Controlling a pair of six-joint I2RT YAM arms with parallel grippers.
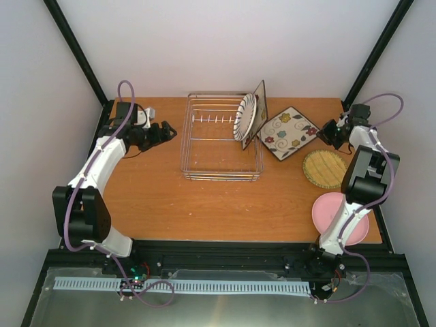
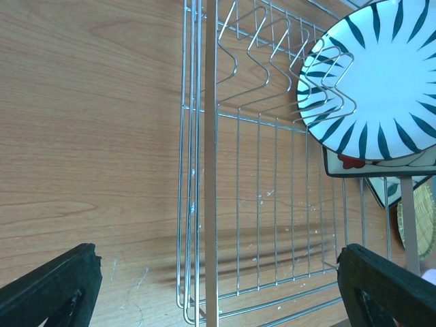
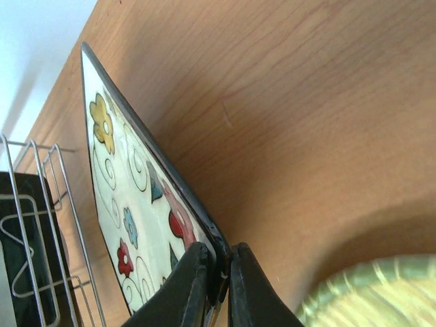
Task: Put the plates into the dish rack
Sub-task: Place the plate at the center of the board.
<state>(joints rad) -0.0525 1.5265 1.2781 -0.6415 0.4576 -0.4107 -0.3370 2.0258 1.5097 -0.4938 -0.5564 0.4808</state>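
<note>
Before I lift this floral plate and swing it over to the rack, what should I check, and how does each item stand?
1. Right gripper shut on the dark rim of the floral plate: ok.
2. Floral plate already clear of the table: cannot tell.
3. Left gripper open, empty and off to the left of the dish rack: ok.
4. Free prongs to the left of the striped plate: ok.
5. Striped plate standing on edge at the rack's right end: ok.
6. Tan woven plate apart from the floral plate: ok in the top view, though it lies close to the right gripper.
</note>
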